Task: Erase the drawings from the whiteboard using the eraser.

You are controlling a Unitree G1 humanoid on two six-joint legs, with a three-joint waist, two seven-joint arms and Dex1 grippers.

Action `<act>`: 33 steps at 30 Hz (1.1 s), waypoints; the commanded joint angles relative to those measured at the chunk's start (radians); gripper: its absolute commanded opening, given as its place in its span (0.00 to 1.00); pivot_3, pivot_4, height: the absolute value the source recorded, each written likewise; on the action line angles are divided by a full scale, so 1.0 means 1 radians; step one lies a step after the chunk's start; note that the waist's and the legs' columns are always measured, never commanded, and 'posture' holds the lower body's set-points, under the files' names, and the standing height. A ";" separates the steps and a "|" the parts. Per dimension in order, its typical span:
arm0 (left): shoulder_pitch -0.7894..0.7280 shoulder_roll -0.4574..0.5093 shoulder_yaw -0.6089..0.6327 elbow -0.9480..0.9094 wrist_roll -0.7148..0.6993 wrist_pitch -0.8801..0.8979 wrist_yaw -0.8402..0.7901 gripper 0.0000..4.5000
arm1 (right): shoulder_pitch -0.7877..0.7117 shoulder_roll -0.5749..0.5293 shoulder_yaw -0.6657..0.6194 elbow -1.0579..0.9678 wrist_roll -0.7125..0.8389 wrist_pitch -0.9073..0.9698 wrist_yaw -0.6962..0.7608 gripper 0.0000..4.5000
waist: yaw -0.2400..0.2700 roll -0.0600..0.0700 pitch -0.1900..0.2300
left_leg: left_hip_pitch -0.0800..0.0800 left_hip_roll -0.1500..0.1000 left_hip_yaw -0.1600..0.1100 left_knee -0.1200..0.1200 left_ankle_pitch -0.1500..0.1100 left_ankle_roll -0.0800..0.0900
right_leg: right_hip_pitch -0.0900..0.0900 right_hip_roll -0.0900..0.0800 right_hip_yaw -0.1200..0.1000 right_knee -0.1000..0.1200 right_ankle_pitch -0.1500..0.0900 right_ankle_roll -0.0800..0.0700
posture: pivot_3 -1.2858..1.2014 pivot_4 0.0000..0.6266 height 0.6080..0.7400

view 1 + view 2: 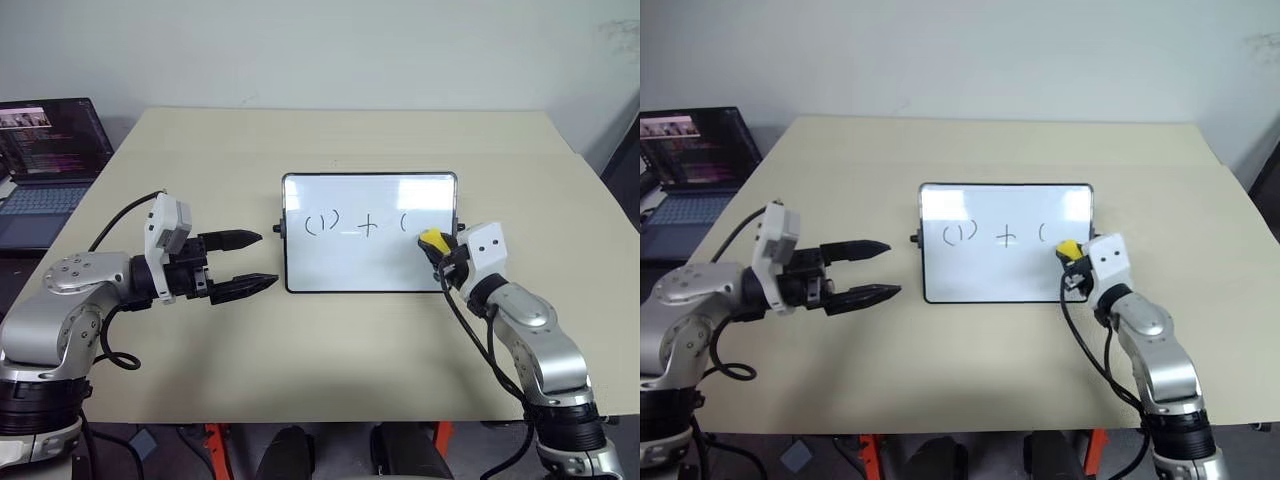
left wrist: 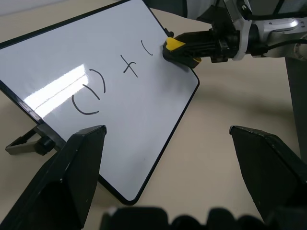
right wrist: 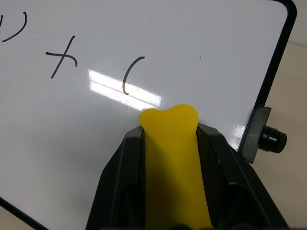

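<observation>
Head views: the whiteboard [image 1: 368, 233] stands mid-table [image 1: 330, 140]; the right gripper [image 1: 437, 247] clamps the eraser [image 1: 431, 238] against its right part, beside the drawings [image 1: 365, 224].

Left wrist view: the left gripper [image 2: 165, 143] gapes, empty, left of the board.

Right wrist view: the yellow block sits pinched between the fingers [image 3: 120, 177], by the lone bracket.

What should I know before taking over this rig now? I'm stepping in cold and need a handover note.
Right pincer: shut on the eraser, at the right part of the whiteboard, just right of the remaining "(" mark.
Left pincer: open, holding nothing, hovering over the table left of the board.
Done: the "2)" on the right is already gone.
Left: the drawings "(1) + (" remain; wipe leftward across them.
A laptop sits off the table's left edge.
</observation>
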 commanded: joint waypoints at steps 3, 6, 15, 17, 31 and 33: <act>-0.023 -0.006 0.006 -0.024 -0.010 -0.013 0.004 1.00 | -0.134 0.025 -0.039 0.029 0.008 0.009 -0.041 0.26 | 0.000 0.001 0.000 | 0.000 0.000 0.000 -0.001 0.000 0.000 | -0.001 0.000 0.000 0.000 0.000 0.000 | 0.52 0.24 1.00; -0.014 -0.003 -0.003 -0.025 0.003 -0.023 -0.004 1.00 | -0.176 0.040 -0.034 0.044 0.008 0.013 -0.049 0.26 | 0.000 0.001 0.001 | -0.002 0.000 -0.001 -0.002 0.000 0.000 | -0.002 0.000 -0.001 -0.001 -0.001 -0.001 | 0.52 0.24 1.00; -0.012 -0.006 -0.006 -0.039 -0.003 -0.017 0.002 1.00 | -0.239 0.078 -0.011 0.110 -0.011 -0.017 -0.050 0.26 | 0.000 0.001 0.001 | -0.003 0.000 0.000 -0.002 0.000 0.000 | -0.003 0.000 0.000 -0.001 -0.001 -0.001 | 0.52 0.24 1.00; -0.010 -0.005 -0.004 -0.041 -0.003 -0.016 0.003 1.00 | -0.248 0.088 0.002 0.130 -0.020 -0.025 -0.051 0.26 | -0.001 0.001 0.001 | -0.002 0.000 -0.001 -0.002 0.000 0.000 | -0.003 0.000 -0.001 0.000 -0.001 -0.001 | 0.52 0.24 1.00; 0.013 0.014 0.018 -0.053 -0.005 -0.010 0.006 1.00 | -0.170 0.097 0.055 0.180 -0.052 -0.076 -0.013 0.26 | -0.003 0.001 0.001 | -0.001 0.000 0.000 -0.002 0.000 0.000 | -0.002 0.000 0.000 0.000 -0.001 -0.001 | 0.52 0.24 1.00; 0.014 0.015 0.019 -0.053 -0.006 -0.010 0.007 1.00 | -0.153 0.093 0.057 0.170 -0.054 -0.075 -0.006 0.26 | -0.002 0.001 0.001 | -0.001 0.000 0.000 -0.001 0.000 0.000 | -0.001 0.000 0.000 0.000 -0.001 -0.001 | 0.52 0.24 1.00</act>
